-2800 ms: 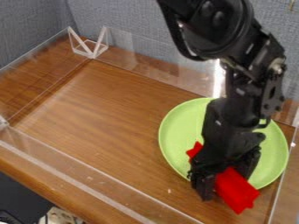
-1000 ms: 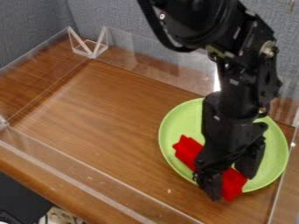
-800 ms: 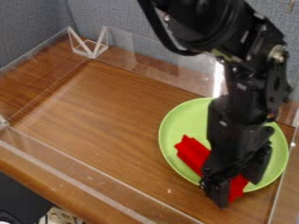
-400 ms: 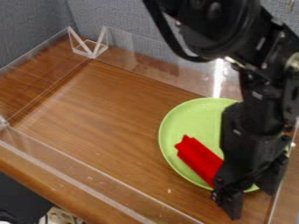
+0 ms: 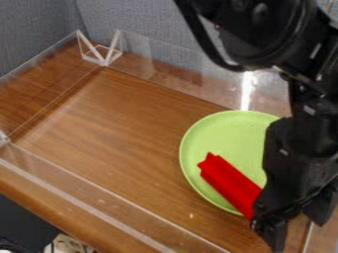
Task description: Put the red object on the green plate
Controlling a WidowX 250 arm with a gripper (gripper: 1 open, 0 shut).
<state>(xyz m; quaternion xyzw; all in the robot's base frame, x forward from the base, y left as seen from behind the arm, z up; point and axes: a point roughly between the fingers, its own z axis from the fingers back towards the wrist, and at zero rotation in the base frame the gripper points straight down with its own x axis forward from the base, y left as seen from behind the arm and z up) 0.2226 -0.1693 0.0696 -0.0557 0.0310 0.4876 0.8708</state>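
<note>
The red object (image 5: 230, 184) lies flat on the front part of the green plate (image 5: 238, 138), one end reaching the plate's front rim. Nothing is touching it. My gripper (image 5: 291, 227) hangs at the bottom right, just past the plate's front right rim and to the right of the red object. Its dark fingers (image 5: 268, 214) stand apart with nothing between them, so it is open. The black arm (image 5: 284, 59) comes down from the top and hides the plate's right side.
A clear plastic wall (image 5: 79, 203) rings the wooden tabletop (image 5: 106, 119). A small clear triangular stand (image 5: 99, 46) sits at the back left corner. The gripper is close to the front right wall.
The gripper, which stood over the red object on the plate, has drawn away to the right and forward. The red object stays lying on the plate, now mostly uncovered.
</note>
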